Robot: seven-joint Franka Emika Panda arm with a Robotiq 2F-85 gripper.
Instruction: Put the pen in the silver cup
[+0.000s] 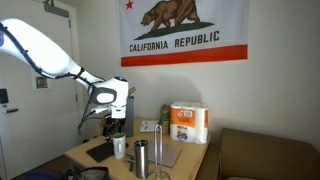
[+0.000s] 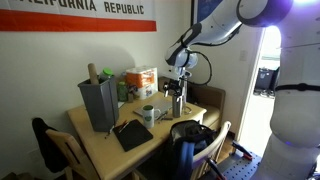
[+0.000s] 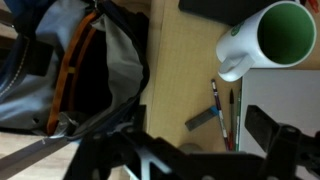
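Only wrist view, pen (image 3: 214, 102) near white cup (image 3: 262, 40)

place: office-like common room | cues: wall flag (image 1: 185, 32), wooden desk (image 2: 100, 150), sofa (image 1: 265, 155)

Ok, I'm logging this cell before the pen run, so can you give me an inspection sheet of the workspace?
Surface: wooden table, crowded.
Job's things: silver cup, upright; pen flat on the table near it, second pen alongside.
Clutter: white cup with a green inside, black notebook, paper towel pack, grey container, backpack at the table edge.
End effector: end effector above the table, fingers apart, holding nothing.
Cables: dark cable looping off the arm.
Surroundings: California flag on the wall, brown sofa.
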